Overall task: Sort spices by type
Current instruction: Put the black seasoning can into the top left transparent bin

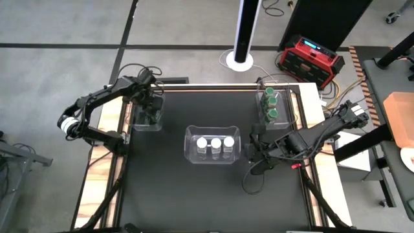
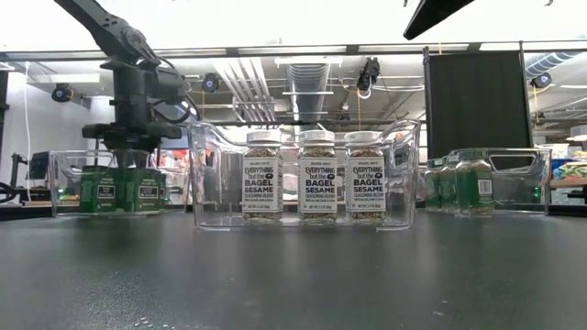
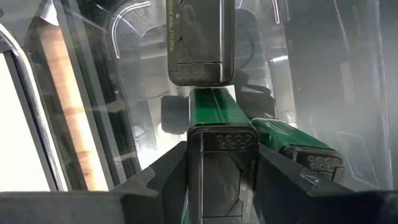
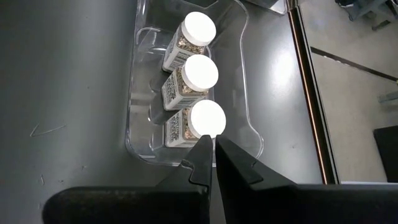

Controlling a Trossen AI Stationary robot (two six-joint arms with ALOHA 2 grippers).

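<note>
Spice jar, green (image 3: 214,112): upright between left gripper (image 3: 221,158) jaws, clamped, inside left bin (image 1: 137,123); right gripper (image 4: 212,163) jaws closed, empty.

Middle bin (image 1: 211,157) holds three white-lid jars (image 1: 215,142) in a row, with room left there. Bench (image 1: 194,200) in front of that bin is wide open for passing.

Grey concrete floor (image 1: 77,26), red case (image 1: 310,59) beside black table (image 1: 213,188), ceiling ducts (image 2: 307,78) overhead.
</note>
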